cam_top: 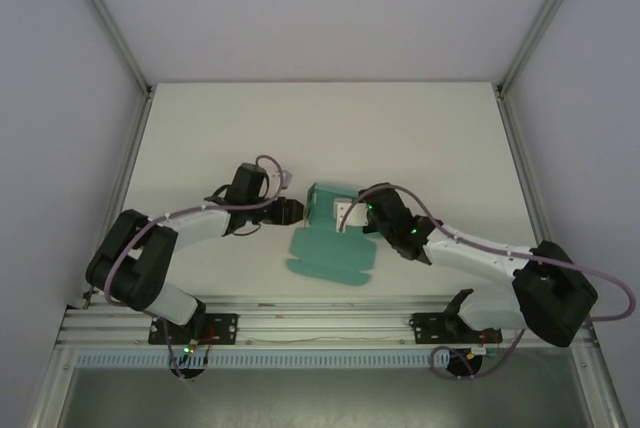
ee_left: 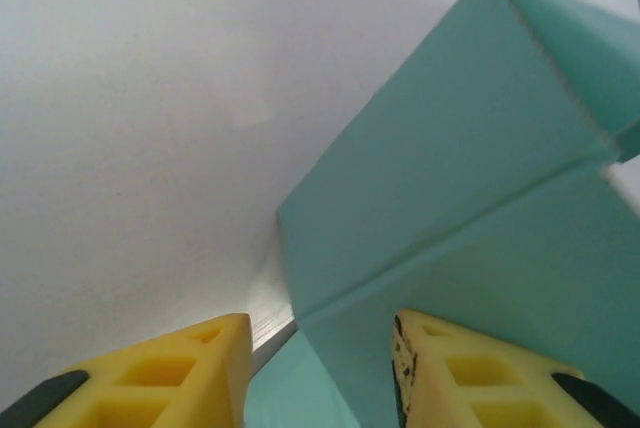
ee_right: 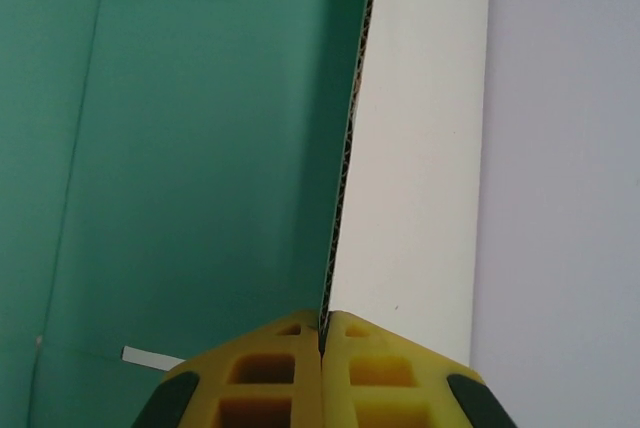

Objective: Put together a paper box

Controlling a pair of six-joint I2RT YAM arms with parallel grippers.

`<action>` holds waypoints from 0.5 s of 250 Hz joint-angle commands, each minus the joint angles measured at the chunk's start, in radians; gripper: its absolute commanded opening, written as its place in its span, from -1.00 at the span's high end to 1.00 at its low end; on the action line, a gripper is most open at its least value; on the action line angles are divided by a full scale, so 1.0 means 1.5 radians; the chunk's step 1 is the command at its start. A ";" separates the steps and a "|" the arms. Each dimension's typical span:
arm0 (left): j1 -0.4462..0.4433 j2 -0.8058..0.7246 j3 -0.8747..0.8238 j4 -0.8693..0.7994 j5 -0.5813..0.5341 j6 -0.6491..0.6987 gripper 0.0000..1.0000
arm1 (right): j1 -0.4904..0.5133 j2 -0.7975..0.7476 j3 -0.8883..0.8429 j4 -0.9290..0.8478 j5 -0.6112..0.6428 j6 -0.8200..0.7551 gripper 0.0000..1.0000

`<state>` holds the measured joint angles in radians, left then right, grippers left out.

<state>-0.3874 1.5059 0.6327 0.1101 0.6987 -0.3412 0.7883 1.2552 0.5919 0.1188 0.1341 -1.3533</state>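
Right end effector point(ee_right: 322, 340) clamps a flap of the paper box point(cam_top: 328, 248); left end effector point(ee_left: 320, 348) gapes beside it.

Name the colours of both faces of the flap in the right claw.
Flap: teal-green one face, white the other; clearest from the right wrist.
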 commanded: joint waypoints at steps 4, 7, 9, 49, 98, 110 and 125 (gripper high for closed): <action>-0.013 -0.004 -0.020 0.067 -0.018 0.042 0.03 | 0.008 -0.009 -0.021 0.000 0.036 -0.071 1.00; -0.014 -0.004 -0.021 0.070 -0.021 0.042 0.02 | 0.008 -0.011 -0.021 0.002 0.036 -0.072 1.00; -0.016 -0.004 -0.021 0.072 -0.023 0.044 0.03 | 0.009 -0.011 -0.021 0.003 0.035 -0.072 1.00; -0.024 -0.011 -0.039 0.134 -0.019 0.059 -0.04 | 0.020 -0.031 -0.032 0.027 0.015 -0.108 1.00; -0.025 -0.012 -0.051 0.180 -0.022 0.080 -0.16 | 0.029 -0.048 -0.031 0.048 0.007 -0.127 1.00; -0.027 -0.010 -0.054 0.184 -0.039 0.084 -0.17 | 0.030 -0.051 -0.029 0.045 0.004 -0.121 1.00; -0.030 -0.005 -0.051 0.182 -0.056 0.089 -0.17 | 0.030 -0.055 -0.030 0.038 -0.008 -0.116 1.00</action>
<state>-0.4194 1.5055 0.5598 0.3069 0.6689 -0.2535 0.8215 1.1999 0.5468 0.1890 0.1497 -1.4792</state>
